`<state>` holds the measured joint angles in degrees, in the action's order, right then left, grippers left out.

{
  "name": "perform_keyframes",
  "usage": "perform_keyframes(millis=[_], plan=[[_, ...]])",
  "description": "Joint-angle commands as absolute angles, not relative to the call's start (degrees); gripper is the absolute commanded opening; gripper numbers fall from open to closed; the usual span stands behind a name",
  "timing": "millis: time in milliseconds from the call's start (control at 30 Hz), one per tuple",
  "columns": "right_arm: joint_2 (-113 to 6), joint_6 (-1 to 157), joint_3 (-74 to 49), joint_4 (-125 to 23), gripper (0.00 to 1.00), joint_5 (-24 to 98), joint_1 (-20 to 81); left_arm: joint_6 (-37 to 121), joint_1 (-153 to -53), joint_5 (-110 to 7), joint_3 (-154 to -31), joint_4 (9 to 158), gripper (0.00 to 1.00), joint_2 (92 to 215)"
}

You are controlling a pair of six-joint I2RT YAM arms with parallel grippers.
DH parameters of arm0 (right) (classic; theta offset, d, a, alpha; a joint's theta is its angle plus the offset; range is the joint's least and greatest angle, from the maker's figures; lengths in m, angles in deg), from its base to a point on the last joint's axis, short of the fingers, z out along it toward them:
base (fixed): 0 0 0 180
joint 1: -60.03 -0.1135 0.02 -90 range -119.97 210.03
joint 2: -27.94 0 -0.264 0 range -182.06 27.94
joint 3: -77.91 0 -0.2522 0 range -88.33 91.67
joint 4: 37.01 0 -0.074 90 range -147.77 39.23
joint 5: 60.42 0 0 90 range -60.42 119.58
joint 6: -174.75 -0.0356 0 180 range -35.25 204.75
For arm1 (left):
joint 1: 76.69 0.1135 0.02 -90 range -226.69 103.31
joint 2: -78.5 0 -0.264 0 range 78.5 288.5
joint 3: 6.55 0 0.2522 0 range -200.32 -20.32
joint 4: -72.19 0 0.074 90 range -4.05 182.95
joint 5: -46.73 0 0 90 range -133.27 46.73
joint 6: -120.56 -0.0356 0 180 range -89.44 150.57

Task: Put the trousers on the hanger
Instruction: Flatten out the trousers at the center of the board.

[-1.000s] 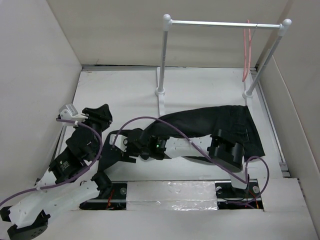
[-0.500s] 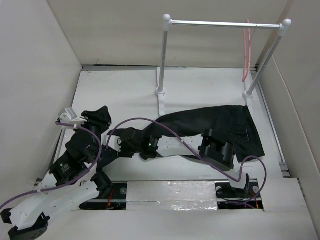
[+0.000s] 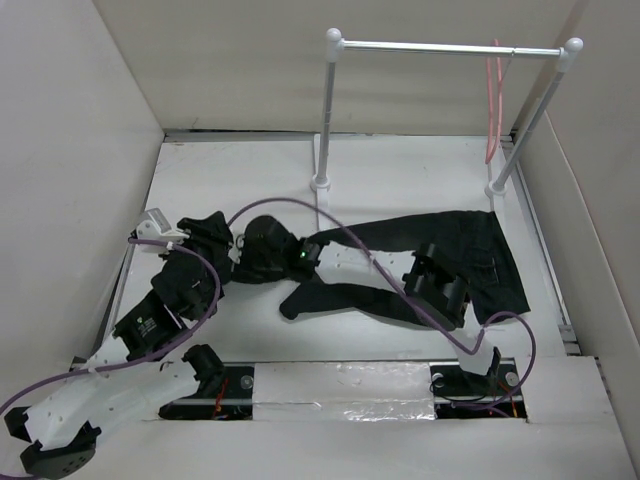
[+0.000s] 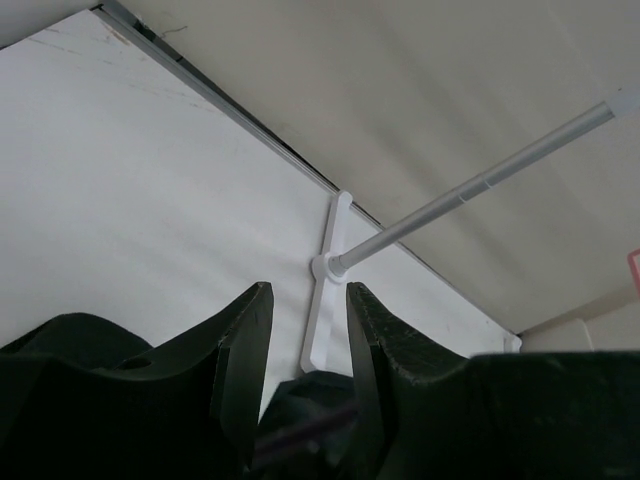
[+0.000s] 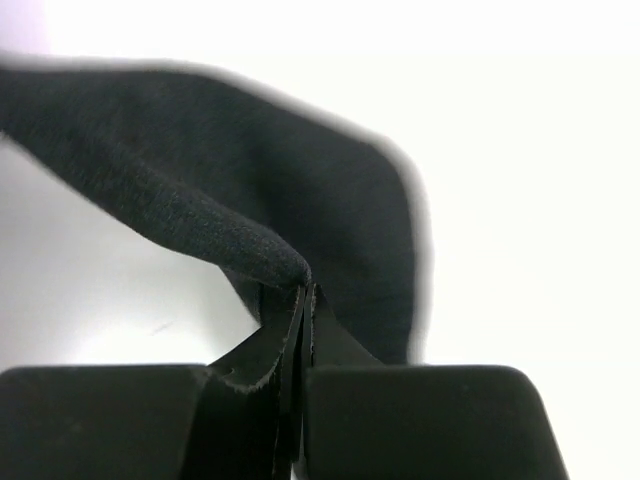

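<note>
Pinching a fold of trousers (image 5: 200,190) in the clamped right claw (image 5: 305,290), rest sprawled beside it on the counter (image 3: 250,180). Nothing in the part-spread left claw (image 4: 308,295). Early days tbh: bare hanger (image 3: 492,100) way beyond, on the rail (image 3: 440,46).

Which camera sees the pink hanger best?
The top camera. There the hanger hangs from the right end of the rail, in plain sight. The left wrist camera catches only a tiny pink bit at its right edge; the right wrist camera shows none of it, only black trousers.
</note>
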<state>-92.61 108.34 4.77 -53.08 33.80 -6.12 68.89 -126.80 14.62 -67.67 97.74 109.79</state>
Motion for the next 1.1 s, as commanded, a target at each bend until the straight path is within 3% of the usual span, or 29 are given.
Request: perform_keyframes(millis=[0, 167, 333, 533, 633, 700, 733, 833, 933, 1000, 1067], plan=[[-95.6, 104.8, 15.0, -50.6, 0.00, 35.0, 0.4, 68.8, -126.6, 17.0, -68.0, 96.3, 0.33, 111.6], [-107.5, 101.8, 33.3, -53.7, 0.04, 30.1, 5.7, 70.9, -126.6, 19.0, -67.5, 97.6, 0.33, 112.3], [-114.7, 95.1, 42.6, -55.4, 0.43, 27.9, 9.9, 74.0, -126.1, 20.3, -65.8, 100.4, 0.33, 113.0], [-103.3, 93.1, 31.0, -51.8, 0.76, 27.2, 10.6, 77.2, -123.3, 17.7, -63.9, 101.4, 0.37, 119.5], [-93.9, 93.9, 22.2, -50.0, 0.77, 25.1, 10.6, 76.9, -117.4, 11.7, -60.3, 97.7, 0.37, 123.7], [-89.4, 93.5, 18.2, -50.5, 0.71, 23.4, 11.2, 75.9, -112.6, 5.8, -58.6, 93.2, 0.36, 126.1], [-84.7, 93.2, 12.9, -50.2, 0.46, 22.5, 11.2, 75.5, -107.2, -0.2, -56.9, 91.7, 0.36, 126.8], [-75.0, 89.9, 1.2, -48.8, 0.00, 21.8, 13.0, 75.6, -96.3, -11.2, -52.4, 86.2, 0.33, 127.7], [-65.1, 87.7, -8.7, -45.2, 0.00, 24.4, 13.6, 75.7, -90.0, -17.2, -48.2, 79.5, 0.32, 128.5], [-60.7, 86.9, -16.8, -43.0, 0.00, 25.2, 12.1, 76.0, -84.3, -19.8, -48.2, 78.5, 0.22, 132.4], [-55.1, 86.6, -20.9, -42.3, 0.00, 24.7, 10.7, 76.1, -82.5, -22.2, -49.2, 78.0, 0.20, 137.3]])
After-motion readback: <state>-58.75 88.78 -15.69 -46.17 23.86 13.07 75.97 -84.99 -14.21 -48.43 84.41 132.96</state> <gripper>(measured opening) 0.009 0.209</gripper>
